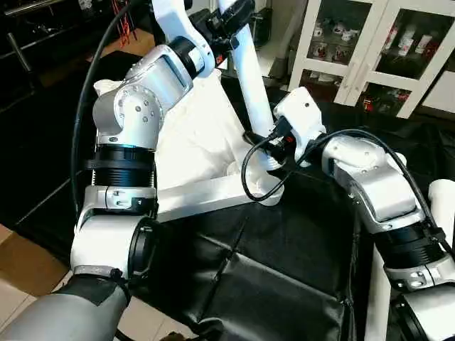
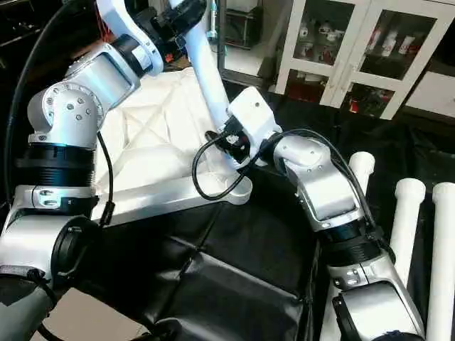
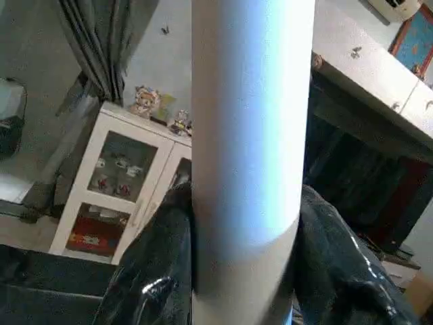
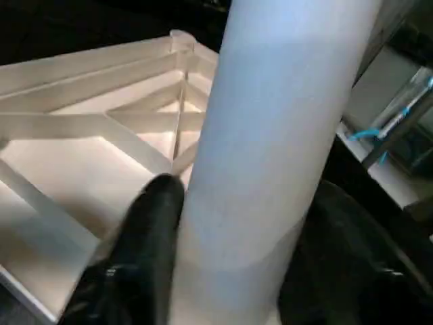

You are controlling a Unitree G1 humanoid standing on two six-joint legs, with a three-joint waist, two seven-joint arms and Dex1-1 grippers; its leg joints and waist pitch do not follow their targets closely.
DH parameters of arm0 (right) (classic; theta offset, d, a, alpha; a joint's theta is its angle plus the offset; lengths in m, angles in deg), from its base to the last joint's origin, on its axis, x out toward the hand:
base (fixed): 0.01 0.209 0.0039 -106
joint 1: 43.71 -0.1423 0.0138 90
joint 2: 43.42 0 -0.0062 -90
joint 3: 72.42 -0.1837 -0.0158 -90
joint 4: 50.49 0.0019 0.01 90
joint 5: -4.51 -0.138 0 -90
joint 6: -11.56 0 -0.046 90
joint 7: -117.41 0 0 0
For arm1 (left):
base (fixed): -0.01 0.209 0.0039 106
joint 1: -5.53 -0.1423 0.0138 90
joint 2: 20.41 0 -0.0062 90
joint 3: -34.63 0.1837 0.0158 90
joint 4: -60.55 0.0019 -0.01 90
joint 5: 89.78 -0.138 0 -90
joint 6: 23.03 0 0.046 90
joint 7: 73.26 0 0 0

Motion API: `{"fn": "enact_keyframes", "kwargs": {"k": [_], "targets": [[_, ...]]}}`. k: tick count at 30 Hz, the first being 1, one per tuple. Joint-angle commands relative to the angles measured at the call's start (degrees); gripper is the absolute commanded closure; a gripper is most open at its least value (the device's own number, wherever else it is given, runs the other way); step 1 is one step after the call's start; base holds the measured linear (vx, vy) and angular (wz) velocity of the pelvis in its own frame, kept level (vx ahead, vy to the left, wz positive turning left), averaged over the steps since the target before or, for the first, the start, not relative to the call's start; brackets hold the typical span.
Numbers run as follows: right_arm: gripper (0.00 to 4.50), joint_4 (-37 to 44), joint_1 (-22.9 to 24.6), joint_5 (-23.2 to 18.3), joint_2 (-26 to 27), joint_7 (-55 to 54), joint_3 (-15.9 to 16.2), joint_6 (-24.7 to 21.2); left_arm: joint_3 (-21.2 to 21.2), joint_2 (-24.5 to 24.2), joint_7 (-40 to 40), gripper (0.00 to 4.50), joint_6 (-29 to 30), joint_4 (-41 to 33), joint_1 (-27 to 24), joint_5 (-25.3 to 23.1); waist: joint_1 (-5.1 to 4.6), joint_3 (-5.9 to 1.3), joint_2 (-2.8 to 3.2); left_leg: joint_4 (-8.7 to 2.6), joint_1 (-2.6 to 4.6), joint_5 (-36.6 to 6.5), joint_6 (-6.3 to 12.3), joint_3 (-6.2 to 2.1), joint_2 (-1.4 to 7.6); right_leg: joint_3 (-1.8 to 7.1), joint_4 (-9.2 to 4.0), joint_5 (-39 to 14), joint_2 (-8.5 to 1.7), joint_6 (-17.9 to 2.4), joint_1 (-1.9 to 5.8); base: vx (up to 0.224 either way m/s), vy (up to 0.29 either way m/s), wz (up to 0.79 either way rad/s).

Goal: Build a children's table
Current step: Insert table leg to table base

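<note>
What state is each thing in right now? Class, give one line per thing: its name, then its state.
Tabletop: upside down, ribbed underside showing.
Upright leg: standing in the near corner socket, leaning a little.
Spare legs: lying loose on the black sheet.
Left gripper: closed around the upright leg, high up.
Right gripper: around the upright leg near its foot; grip unclear.
Cabinet: glass doors closed.

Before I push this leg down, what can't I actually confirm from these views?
- Leg base in the corner socket: the right end effector and its cable cover it, both eye views.
- Far tabletop corners: the left arm hides them.
- Spare legs: cut off at the right eye view's bottom edge.
</note>
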Motion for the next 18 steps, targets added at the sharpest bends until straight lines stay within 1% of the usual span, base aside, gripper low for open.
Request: {"fn": "enact_keyframes", "kwargs": {"k": [1, 6, 8, 10, 16, 17, 18], "targets": [[2.18, -0.85, -1.43, -0.07, -0.32, -0.27, -0.45, -0.92, 0.24, -0.25, 0.17, 2.86, -0.34, -1.35, 1.72, -0.67, -0.12, -4.98, 0.15, -3.67, 1.0, -4.47, 3.54, -1.13, 2.44, 2.86, -2.44, -3.73, -3.02, -15.28, 4.28, 0.0, 0.0, 0.0], [2.43, -1.1, -1.42, -0.34, -0.59, 0.61, -1.25, -0.74, 0.4, -0.42, -0.48, 2.86, -0.2, -1.39, 1.75, -0.9, -0.14, -4.97, 0.16, -3.66, 0.98, -4.2, 3.85, -1.15, 2.47, 2.83, -2.37, -3.35, -2.99, -15.5, 4.28, 0.0, 0.0, 0.0], [2.45, -1.08, -1.44, -0.56, -0.54, 0.87, -1.58, -0.57, 0.42, -0.41, -0.53, 2.86, -0.19, -1.46, 1.74, -0.86, -0.19, -4.95, 0.19, -3.66, 1.06, -4.5, 3.86, -1.11, 2.49, 2.84, -2.44, -3.63, -2.99, -15.57, 4.23, 0.0, 0.0, 0.0], [2.46, -0.71, -1.44, -1.71, -0.35, 2.05, -2.44, -0.37, 0.56, -0.34, -0.6, 2.86, -0.08, -1.8, 1.56, -0.61, -0.2, -4.97, 0.14, -3.64, 1.0, -4.58, 3.89, -1.11, 2.47, 2.86, -2.4, -3.61, -3.0, -15.55, 4.33, 0.0, 0.0, 0.0], [2.49, -0.08, -1.39, -2.79, -0.44, 3.69, -2.98, -0.74, 1.62, -0.69, -1.7, 2.86, 0.64, -2.42, 1.29, -0.95, -0.22, -4.93, 0.18, -3.62, 1.03, -5.07, 3.86, -1.14, 2.5, 2.82, -2.46, -4.23, -2.95, -15.5, 4.22, 0.0, 0.0, 0.0], [2.49, 0.09, -1.41, -3.44, -0.35, 4.07, -3.38, -1.01, 2.02, -0.93, -2.16, 2.51, 1.08, -2.52, 1.19, -1.1, -0.22, -4.91, 0.12, -3.65, 1.05, -5.32, 3.84, -1.13, 2.51, 2.84, -2.49, -4.51, -2.98, -15.48, 4.23, 0.0, 0.0, 0.0], [2.49, 0.45, -1.5, -5.04, -0.23, 5.02, -4.3, -1.67, 2.19, -1.17, -5.18, 2.51, 2.53, -3.13, 0.82, 0.69, -0.19, -4.9, 0.17, -3.66, 1.05, -5.4, 3.78, -1.16, 2.54, 2.83, -2.44, -4.63, -3.0, -15.53, 4.24, 0.0, 0.0, 0.0]]}}
